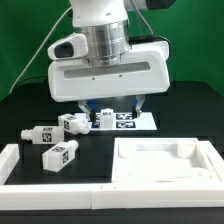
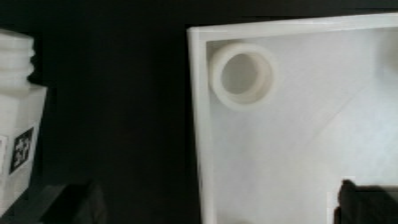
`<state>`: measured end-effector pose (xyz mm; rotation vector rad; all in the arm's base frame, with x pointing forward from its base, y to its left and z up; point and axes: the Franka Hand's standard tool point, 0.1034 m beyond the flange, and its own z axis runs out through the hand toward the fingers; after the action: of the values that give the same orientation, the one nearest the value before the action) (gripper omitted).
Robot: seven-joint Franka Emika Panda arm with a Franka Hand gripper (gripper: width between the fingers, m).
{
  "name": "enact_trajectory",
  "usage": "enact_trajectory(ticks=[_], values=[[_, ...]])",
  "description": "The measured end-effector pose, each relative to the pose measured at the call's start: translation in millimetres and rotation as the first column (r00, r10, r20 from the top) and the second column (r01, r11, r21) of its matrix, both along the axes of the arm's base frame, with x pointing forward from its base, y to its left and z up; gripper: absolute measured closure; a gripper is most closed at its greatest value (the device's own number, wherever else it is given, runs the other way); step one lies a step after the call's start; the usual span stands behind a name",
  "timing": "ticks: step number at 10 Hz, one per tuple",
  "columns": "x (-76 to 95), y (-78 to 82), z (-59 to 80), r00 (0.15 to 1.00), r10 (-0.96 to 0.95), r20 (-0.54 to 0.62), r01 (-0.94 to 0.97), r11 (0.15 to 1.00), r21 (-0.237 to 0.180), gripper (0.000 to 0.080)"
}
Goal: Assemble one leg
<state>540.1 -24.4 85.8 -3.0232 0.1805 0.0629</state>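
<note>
Legs point(image 1: 60, 155) lay loose on the black table point(image 1: 25, 105), and none of them was held. The white robot arm point(image 1: 105, 35) hung over the middle of the scene with its broad gripper point(image 1: 117, 104) low above the table. Its jaws stood wide apart with nothing between them, and in the wrist view the two dark fingertips point(image 2: 63, 205) sat well apart. The tabletop point(image 1: 165, 160), a flat white tray-like piece with a raised rim, lay near the front toward the exterior view's right. The wrist view showed one of its corners with a round socket point(image 2: 244, 75) just inside the rim. A long white rail point(image 1: 50, 190) ran along the front of the table and turned back at the exterior view's left. The marker board point(image 1: 135, 122) lay flat behind the tabletop, below the gripper. Three small tagged blocks were plain at the exterior view's left: the front leg, the far-left leg point(image 1: 40, 133), and the middle leg point(image 1: 72, 122) nearest the marker board. A fourth white block point(image 1: 103, 117) on the board, in plain view, was perhaps another. In the wrist view a leg with a ribbed stub point(image 2: 18, 100) lay beside the tabletop's corner, apart from it.
</note>
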Motion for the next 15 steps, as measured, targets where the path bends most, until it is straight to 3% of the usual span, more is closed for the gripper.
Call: enact_trajectory(ticks=[2,4,5,7,10,12,13,15], values=[[-11.4,0.9,0.3,0.999,-0.012,-0.039,0.012,1.0,0.004,0.0151],[-51.5,5.4,-0.4,0.985,0.003,-0.174,-0.002,1.0,0.006,0.0151],[-62.8,6.1,-4.4,0.977,-0.017,-0.212,0.019,1.0,0.008,0.0151],[-71.9,9.3,-6.6,0.952,0.008,-0.306,0.003,0.999,0.035,0.0151],[-72.0,11.0,-9.5,0.898,0.029,-0.44,0.001,0.998,0.068,0.0151],[-109.0,-5.6,-10.5,0.792,0.066,-0.608,-0.043,0.998,0.053,0.0151],[-117.6,-13.6,-10.0,0.769,0.077,-0.635,-0.07,0.997,0.036,0.0151],[-124.0,-13.4,-12.2,0.707,0.085,-0.703,-0.069,0.996,0.052,0.0151]])
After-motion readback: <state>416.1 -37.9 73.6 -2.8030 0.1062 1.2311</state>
